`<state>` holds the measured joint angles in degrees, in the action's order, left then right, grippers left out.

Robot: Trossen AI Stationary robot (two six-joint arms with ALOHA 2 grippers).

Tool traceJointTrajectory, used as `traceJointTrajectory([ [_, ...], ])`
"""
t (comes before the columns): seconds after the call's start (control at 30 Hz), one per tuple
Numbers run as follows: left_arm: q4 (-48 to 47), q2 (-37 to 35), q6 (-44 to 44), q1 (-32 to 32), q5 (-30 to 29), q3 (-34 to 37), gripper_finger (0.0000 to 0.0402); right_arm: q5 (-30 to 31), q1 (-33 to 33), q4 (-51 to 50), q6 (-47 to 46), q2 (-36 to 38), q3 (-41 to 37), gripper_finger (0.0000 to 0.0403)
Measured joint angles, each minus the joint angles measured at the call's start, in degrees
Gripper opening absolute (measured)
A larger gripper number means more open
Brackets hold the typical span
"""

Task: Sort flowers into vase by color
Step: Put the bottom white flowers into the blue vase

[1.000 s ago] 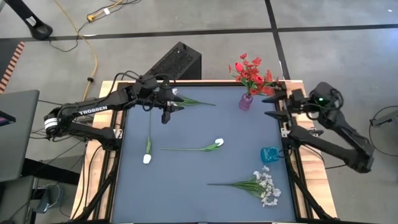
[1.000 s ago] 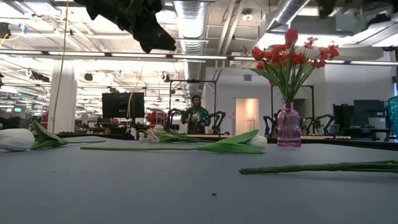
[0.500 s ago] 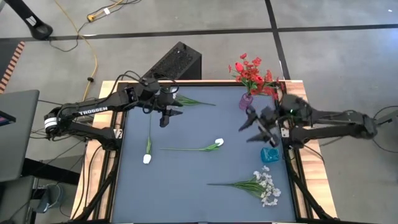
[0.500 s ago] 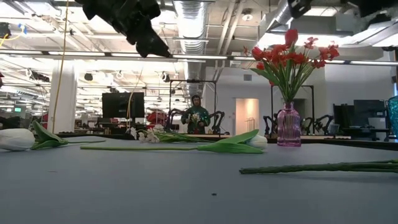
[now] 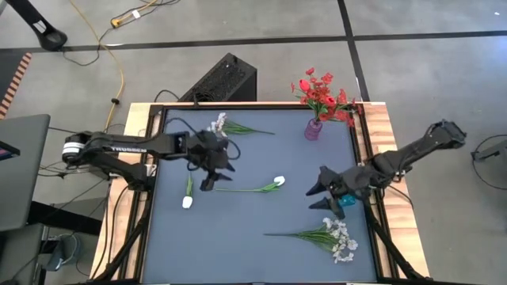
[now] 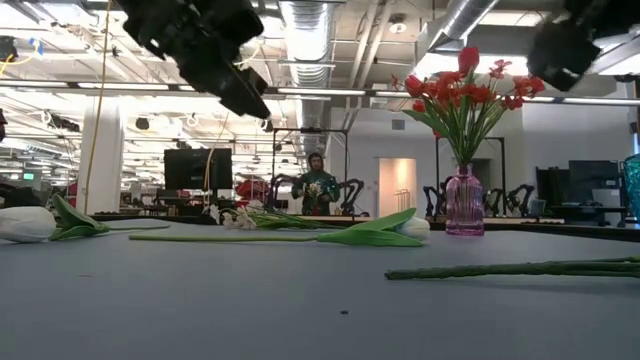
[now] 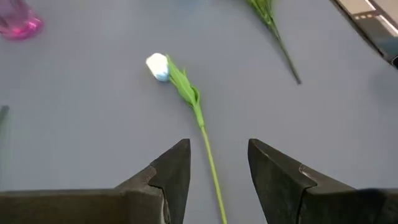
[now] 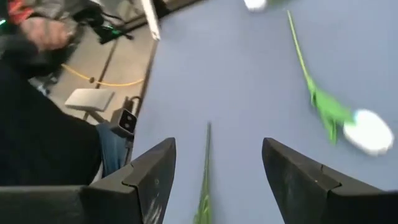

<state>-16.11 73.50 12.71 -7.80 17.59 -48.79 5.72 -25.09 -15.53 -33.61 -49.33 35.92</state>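
Note:
A pink vase (image 5: 314,129) with red flowers (image 5: 321,93) stands at the far right of the blue-grey table. A blue vase (image 5: 346,199) stands at the right edge, partly hidden by my right gripper (image 5: 315,195), which is open above the table and faces left. White flowers lie flat on the table: a tulip (image 5: 279,182) at the centre, a tulip (image 5: 188,202) at the left, a spray (image 5: 218,124) far back and a spray (image 5: 339,236) near right. My left gripper (image 5: 214,177) hangs open above the stem end (image 7: 211,174) of the centre tulip.
A black box (image 5: 224,77) sits beyond the far edge and a laptop (image 5: 20,170) left of the table. Wooden rails (image 5: 380,127) frame the table. Bare table surface lies at the near left (image 5: 214,245). A person (image 6: 316,182) stands far off in the room.
My left gripper has come down and toward the near edge, from beside the far spray to above the centre tulip's stem end. My right gripper has swung from the far right corner by the pink vase toward the near edge and sunk, turning to face left. Both stay open; no flower has moved.

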Motion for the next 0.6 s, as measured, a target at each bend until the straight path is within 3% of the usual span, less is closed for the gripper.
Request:
traceJointTrajectory([
  [0.17,11.3,5.4,-1.2,3.3,-0.4,2.3,0.0148,2.4,-4.5,-0.9,-9.5,-2.6,0.3,0.0265],
  [0.37,24.3,14.9,1.6,8.1,-0.4,2.3,0.0148,2.4,-6.9,-0.8,-11.0,-5.8,1.7,0.0265],
  [0.47,31.6,20.2,0.1,10.0,1.4,-0.1,0.0148,2.4,-7.6,-1.2,-10.9,-6.4,1.8,0.0265],
  [0.6,33.8,26.4,-0.6,12.4,2.9,-6.1,0.0148,2.4,-7.3,-2.2,-7.4,-6.5,1.8,0.0265],
])
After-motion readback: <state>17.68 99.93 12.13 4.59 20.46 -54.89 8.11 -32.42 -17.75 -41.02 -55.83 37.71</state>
